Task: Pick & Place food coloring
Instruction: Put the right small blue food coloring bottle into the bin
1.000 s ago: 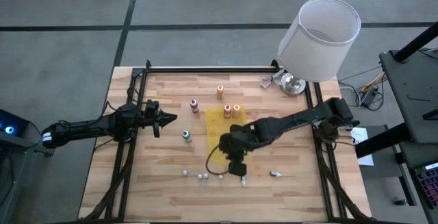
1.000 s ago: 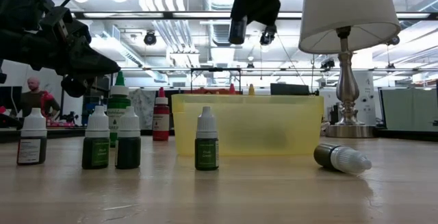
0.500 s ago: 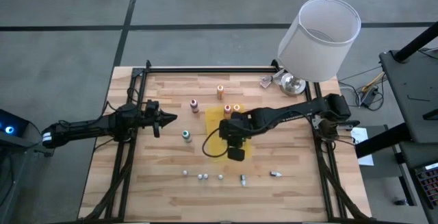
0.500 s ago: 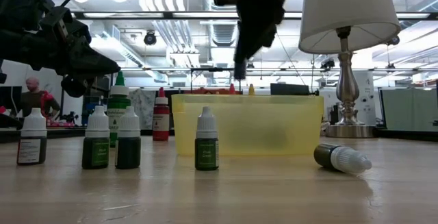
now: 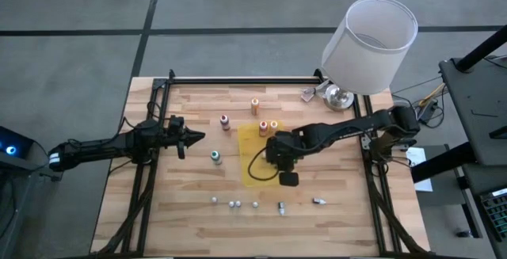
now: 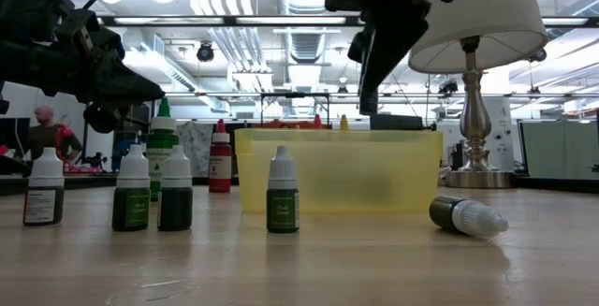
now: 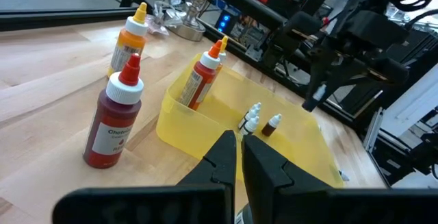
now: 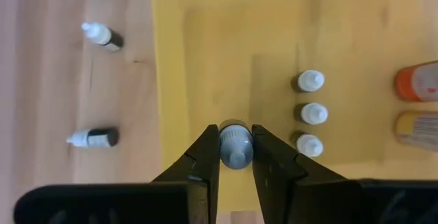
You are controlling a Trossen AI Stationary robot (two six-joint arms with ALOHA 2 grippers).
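Observation:
My right gripper [image 8: 235, 157] points straight down over the near part of the yellow tray [image 8: 226, 53] and is shut on a tiny bottle with a pale cap [image 8: 235, 144]. In the high view it hangs over the tray [image 5: 255, 142], and in the low view it is well above the rim [image 6: 337, 136]. Three tiny bottles [image 8: 313, 113] stand on their bases in the tray, beside an orange-red bottle [image 5: 264, 127] and a yellow one [image 5: 274, 124]. An orange bottle [image 5: 255, 105], a dark red one [image 5: 225, 121] and a teal-green one [image 5: 215, 157] stand on the wood. My left gripper [image 5: 192, 138] hovers at the left, shut and holding nothing. My right gripper pinches the tiny bottle between its two fingers [image 8: 205, 157], coming from above and pointing down. The bottle's pale cap end [image 8: 235, 142] faces up toward the wrist, so it sits upright in the hold. It is lifted clear above the tray floor.
Several tiny bottles stand in a row near the table's near edge [image 5: 234, 204], and two lie on their sides [image 5: 319, 201]. A lamp with a white shade [image 5: 368, 45] stands at the far right corner. Bare wood lies left of the tray.
My right gripper has moved from above the near row of tiny bottles toward the far edge, over the yellow tray, and then a little to the right, turning about as it went. The left arm has kept still.

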